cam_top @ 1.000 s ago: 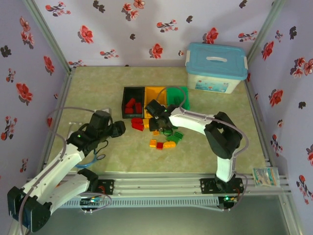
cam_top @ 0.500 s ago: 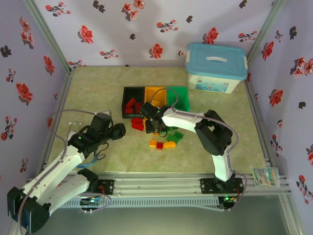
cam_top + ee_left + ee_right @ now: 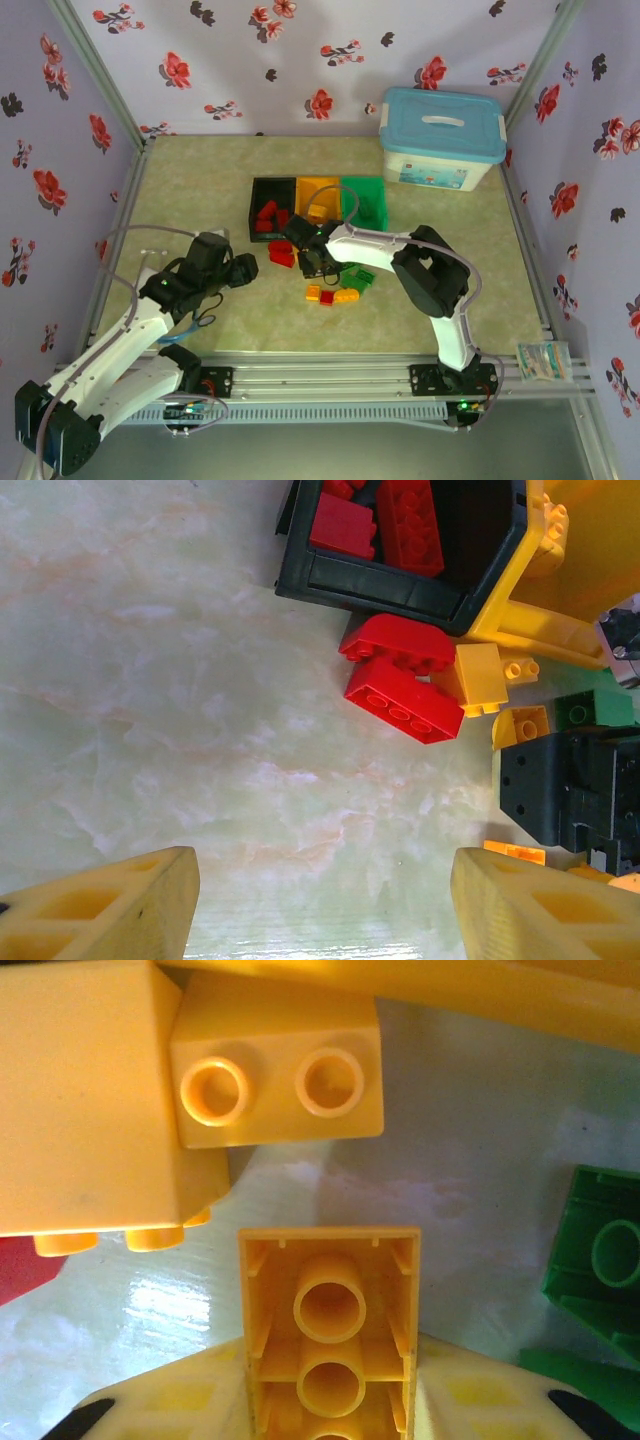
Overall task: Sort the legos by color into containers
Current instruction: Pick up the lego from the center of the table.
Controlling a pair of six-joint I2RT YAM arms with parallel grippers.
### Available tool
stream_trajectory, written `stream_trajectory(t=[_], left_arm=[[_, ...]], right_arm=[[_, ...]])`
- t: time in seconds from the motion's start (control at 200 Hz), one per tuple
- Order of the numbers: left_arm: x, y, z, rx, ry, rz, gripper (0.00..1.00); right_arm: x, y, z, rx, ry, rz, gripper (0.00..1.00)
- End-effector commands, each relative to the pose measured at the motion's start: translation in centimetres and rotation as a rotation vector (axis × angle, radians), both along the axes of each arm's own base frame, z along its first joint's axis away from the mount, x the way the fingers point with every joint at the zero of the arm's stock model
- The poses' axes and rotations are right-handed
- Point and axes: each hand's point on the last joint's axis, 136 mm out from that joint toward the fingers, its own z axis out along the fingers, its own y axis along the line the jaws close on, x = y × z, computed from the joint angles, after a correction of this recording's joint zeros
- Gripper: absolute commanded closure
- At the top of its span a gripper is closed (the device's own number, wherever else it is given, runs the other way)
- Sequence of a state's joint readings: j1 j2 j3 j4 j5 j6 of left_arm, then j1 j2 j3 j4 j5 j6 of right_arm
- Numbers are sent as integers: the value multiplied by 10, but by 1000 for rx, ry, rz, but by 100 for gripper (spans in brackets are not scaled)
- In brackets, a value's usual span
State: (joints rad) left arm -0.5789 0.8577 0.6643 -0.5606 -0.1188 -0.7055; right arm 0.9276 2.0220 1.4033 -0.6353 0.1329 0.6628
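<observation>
The right hand pinches an upturned yellow brick on the table beside the yellow bin, apparently to lift it in. The left hand hovers wide open near the red bricks.

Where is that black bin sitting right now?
Top view: the black bin sits mid-table, leftmost of three bins in a row, beside the yellow-orange bin, with red bricks inside.
</observation>
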Motion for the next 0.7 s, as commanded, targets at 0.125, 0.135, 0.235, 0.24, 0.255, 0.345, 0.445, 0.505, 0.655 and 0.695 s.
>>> stream_trajectory(t=[0.125, 0.135, 0.235, 0.24, 0.255, 0.345, 0.445, 0.505, 0.655, 0.695], left_arm=[[-5, 1, -8, 3, 14, 6, 33], [-5, 2, -8, 3, 15, 7, 33], [-7, 2, -12, 7, 23, 6, 33], [-7, 2, -12, 8, 23, 5, 33], [-7, 2, -13, 8, 24, 5, 33], [-9, 3, -15, 8, 29, 6, 33], [-11, 2, -18, 7, 34, 1, 33], [-13, 2, -18, 4, 35, 2, 33], [-17, 5, -24, 9, 44, 17, 33], [-18, 6, -25, 13, 48, 19, 33]], right_arm=[[-3, -6, 28, -5, -44, -4, 69], [-2, -6, 30, -2, -47, -5, 69], [3, -7, 51, 15, -95, -5, 69], [3, -7, 52, 14, -98, -4, 69], [4, -8, 55, 14, -108, -3, 69], [12, -10, 73, 18, -147, 1, 69], [24, -12, 87, 26, -169, 0, 69], [33, -14, 95, 33, -175, -8, 69], [62, -17, 108, 62, -177, -33, 69], [70, -18, 109, 68, -172, -40, 70]])
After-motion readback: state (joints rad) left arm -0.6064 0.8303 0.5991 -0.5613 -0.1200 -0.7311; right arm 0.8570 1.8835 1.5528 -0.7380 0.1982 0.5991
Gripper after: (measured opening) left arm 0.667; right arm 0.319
